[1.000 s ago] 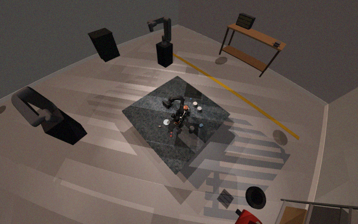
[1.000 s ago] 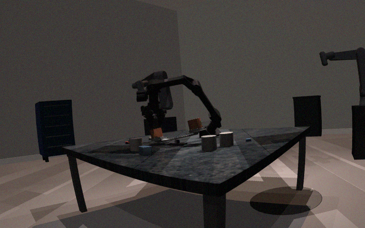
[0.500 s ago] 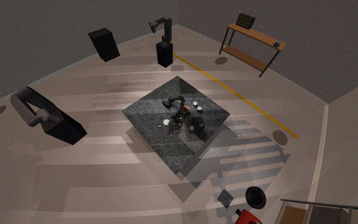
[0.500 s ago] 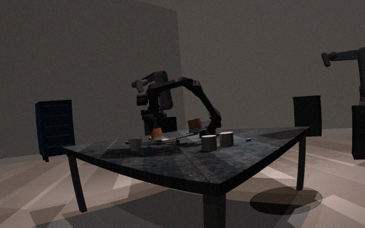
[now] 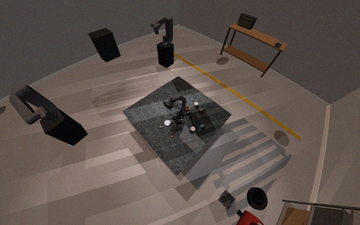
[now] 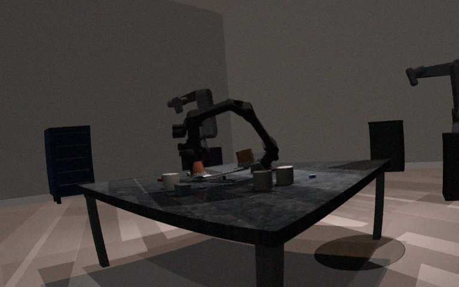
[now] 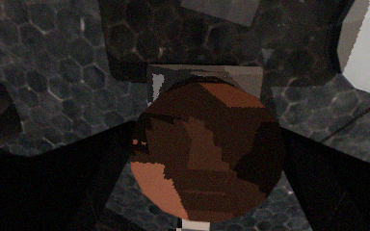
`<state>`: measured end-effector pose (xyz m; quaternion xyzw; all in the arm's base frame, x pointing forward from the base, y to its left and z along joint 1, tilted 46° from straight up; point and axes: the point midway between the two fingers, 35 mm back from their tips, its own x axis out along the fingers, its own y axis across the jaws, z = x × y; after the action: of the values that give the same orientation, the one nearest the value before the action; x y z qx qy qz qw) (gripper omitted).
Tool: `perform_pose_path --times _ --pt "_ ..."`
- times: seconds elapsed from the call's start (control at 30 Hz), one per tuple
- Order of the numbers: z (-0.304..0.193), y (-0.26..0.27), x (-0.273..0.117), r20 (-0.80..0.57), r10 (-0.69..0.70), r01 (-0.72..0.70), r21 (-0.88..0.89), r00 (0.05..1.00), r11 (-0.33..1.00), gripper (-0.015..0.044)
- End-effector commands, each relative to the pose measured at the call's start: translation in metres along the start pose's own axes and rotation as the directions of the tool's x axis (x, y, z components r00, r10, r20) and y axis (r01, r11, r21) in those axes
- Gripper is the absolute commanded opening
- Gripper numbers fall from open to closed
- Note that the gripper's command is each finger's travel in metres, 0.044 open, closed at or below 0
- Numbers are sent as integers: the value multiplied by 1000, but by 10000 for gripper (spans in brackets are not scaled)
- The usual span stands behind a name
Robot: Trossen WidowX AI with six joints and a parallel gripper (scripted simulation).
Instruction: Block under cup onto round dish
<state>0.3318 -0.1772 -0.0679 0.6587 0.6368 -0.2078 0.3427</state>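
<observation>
The balance (image 6: 220, 174) (image 7: 196, 225) is tilted. One orange cup (image 6: 245, 155) (image 5: 187, 108) stands on its raised end. The other orange cup (image 6: 198, 167) (image 7: 207, 159) stands on its low end; the arm hides it in the top view. My gripper (image 6: 198, 162) (image 7: 202, 130) is open and points down over the low cup, with one finger on each side of it. Whether a finger touches the cup cannot be told. The white round dish (image 5: 167, 123) (image 7: 360, 58) lies beside the low end. No block shows under either cup.
Pale cylinders stand on the table: one (image 5: 192, 129) (image 6: 170, 181) near a blue block (image 5: 202, 125) (image 6: 183, 189), and two others (image 6: 262, 180) (image 6: 284, 175) close together beyond the raised end. A small blue piece (image 5: 191, 99) (image 6: 312, 176) and a red piece (image 5: 172, 135) lie farther out.
</observation>
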Motion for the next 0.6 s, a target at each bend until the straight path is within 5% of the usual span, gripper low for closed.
perform_pose_path --times 0.0,0.47,0.57 --pt "-2 0 7 -5 4 -4 1 1000 1000 440" --pt "-2 0 10 -5 4 -4 1 1000 1000 308" --pt "-2 0 9 -5 4 -4 2 1000 1000 229"
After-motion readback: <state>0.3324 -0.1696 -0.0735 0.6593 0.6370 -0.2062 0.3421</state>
